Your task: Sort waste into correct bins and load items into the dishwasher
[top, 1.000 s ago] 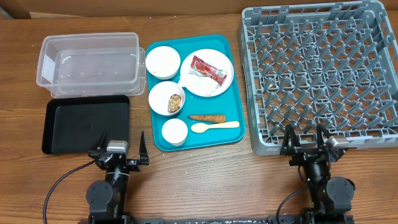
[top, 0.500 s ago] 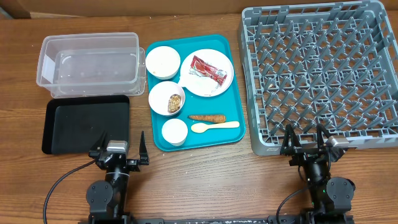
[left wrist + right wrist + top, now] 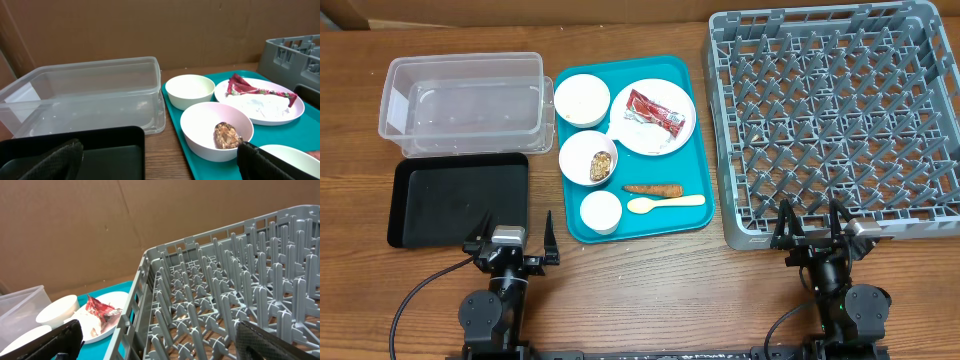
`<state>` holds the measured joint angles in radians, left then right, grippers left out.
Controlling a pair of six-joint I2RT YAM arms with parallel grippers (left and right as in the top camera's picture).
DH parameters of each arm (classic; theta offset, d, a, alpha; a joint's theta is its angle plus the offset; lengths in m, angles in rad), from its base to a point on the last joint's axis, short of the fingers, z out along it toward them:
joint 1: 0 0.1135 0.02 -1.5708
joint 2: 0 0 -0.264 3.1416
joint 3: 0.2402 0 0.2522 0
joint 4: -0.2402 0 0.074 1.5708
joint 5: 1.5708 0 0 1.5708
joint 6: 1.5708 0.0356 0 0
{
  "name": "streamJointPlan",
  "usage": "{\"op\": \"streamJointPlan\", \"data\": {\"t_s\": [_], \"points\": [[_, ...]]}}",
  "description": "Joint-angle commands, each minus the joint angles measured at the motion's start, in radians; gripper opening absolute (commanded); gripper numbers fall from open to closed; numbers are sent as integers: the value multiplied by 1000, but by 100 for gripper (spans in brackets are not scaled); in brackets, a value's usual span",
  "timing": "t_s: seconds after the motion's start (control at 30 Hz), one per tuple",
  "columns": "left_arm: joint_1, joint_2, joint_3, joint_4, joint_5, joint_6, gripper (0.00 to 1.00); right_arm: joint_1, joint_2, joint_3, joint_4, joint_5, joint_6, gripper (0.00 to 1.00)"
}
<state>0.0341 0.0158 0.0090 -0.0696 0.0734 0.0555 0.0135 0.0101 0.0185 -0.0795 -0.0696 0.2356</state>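
Observation:
On the teal tray lie a white plate with a red-and-white wrapper and white napkin, a bowl with a brown lump, two empty bowls, a carrot stick and a yellow spoon. The clear tub and black tray sit left; the grey rack sits right. My left gripper is open near the black tray's front edge. My right gripper is open at the rack's front edge.
In the left wrist view the tub, black tray, lump bowl and plate lie ahead. In the right wrist view the rack's pegs fill the right part of the frame. Cardboard wall stands behind.

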Motion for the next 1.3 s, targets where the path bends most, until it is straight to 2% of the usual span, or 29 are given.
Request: {"op": "streamJointPlan", "data": {"t_s": [0.0, 0.07, 0.13, 0.27, 0.4, 0.53, 0.67, 0.83, 1.1, 1.27], "points": [[-2, -11, -4, -1, 1, 8, 100, -5, -7, -10, 14, 14, 0, 100], [-2, -11, -4, -1, 6, 7, 100, -5, -7, -10, 41, 2, 0, 100], [-2, -10, -4, -1, 5, -49, 100, -5, -7, -10, 87, -32, -2, 100], [-2, -10, -4, 20, 39, -107, 100, -5, -7, -3, 143, -127, -89, 100], [-2, -11, 3, 87, 107, -107, 100, -5, -7, 47, 138, -135, -113, 100], [-2, -10, 51, 89, 111, -107, 100, -5, -7, 115, 122, -161, -115, 100], [-2, -1, 115, 75, 111, -104, 100, -5, -6, 207, 32, -172, -171, 100], [-2, 122, 221, 74, 112, -104, 100, -5, 26, 338, -63, -172, -235, 100], [-2, 515, 536, 66, 246, -103, 100, -5, 198, 605, -222, -172, -241, 100], [-2, 771, 798, -83, 375, -104, 100, -5, 360, 810, -382, -220, -259, 100]]}}
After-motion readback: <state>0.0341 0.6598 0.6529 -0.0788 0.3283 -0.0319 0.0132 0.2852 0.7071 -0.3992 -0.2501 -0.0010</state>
